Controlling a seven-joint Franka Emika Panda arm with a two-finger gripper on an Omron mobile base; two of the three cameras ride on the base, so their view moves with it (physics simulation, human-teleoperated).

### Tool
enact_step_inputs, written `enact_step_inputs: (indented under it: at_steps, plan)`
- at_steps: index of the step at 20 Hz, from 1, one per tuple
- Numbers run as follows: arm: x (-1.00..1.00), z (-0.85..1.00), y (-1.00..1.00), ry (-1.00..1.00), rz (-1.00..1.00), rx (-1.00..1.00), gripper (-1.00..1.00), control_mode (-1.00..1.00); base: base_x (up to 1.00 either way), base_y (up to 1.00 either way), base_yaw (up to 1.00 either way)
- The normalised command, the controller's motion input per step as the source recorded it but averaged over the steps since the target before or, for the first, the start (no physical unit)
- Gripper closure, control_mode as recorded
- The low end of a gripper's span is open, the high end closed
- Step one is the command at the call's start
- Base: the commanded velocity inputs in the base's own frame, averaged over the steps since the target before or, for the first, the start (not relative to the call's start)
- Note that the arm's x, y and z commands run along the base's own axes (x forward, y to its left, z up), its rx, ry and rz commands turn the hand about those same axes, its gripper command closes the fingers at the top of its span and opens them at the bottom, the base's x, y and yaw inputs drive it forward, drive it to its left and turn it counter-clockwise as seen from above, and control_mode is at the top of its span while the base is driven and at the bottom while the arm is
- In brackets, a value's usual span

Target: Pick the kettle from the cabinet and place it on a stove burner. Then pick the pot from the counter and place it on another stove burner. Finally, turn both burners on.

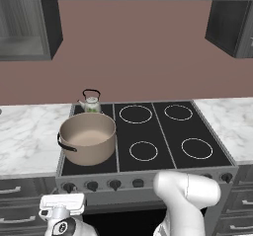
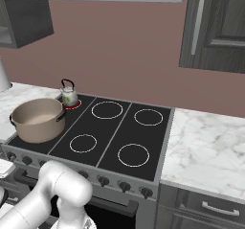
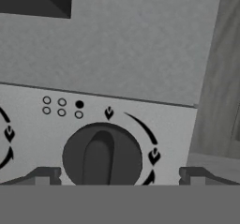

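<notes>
The small floral kettle point(image 1: 91, 102) point(image 2: 69, 96) stands on the back-left burner of the black cooktop point(image 1: 170, 131); a red ring point(image 2: 73, 106) glows at its base. In front of it, the large tan pot point(image 1: 88, 137) point(image 2: 38, 119) covers the front-left burner. My gripper point(image 3: 119, 177) is open, its two dark fingertips point(image 3: 43, 175) on either side of a dark stove knob point(image 3: 102, 156) without touching it. The white hand point(image 1: 62, 204) hangs low in front of the left knobs point(image 1: 92, 185). The closed cabinet point(image 2: 217, 27) with its silver bar handle hangs at the upper right.
White marble counter point(image 1: 27, 131) point(image 2: 206, 146) flanks the stove on both sides. An open wall cabinet point(image 1: 24, 27) hangs at the upper left. A white paper-towel roll point(image 2: 2, 74) stands at the far left. Four burner rings point(image 1: 136, 114) on the middle and right are bare.
</notes>
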Motion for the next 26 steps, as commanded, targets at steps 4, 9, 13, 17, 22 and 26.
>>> enact_step_inputs:
  at_steps: [4,9,13,17,22,26]
  plan:
    - [0.06,-0.01,0.00,0.00,0.00,0.00,1.00,-1.00,0.00,0.00,0.00]
    - [0.06,0.00,0.00,0.00,0.00,0.00,1.00,-1.00,0.00,0.00,0.00]
    - [0.04,0.00,0.00,-0.01,0.00,0.00,1.00,-1.00,0.00,0.00,0.00]
    - [0.00,0.00,0.00,0.00,0.00,0.00,1.00,-1.00,0.00,0.00,0.00]
    - [0.00,0.00,0.00,0.00,0.00,-0.02,1.00,-1.00,0.00,0.00,0.00]
    - [-0.01,0.00,0.00,0.00,0.00,-0.13,1.00,-1.00,0.00,0.00,0.00]
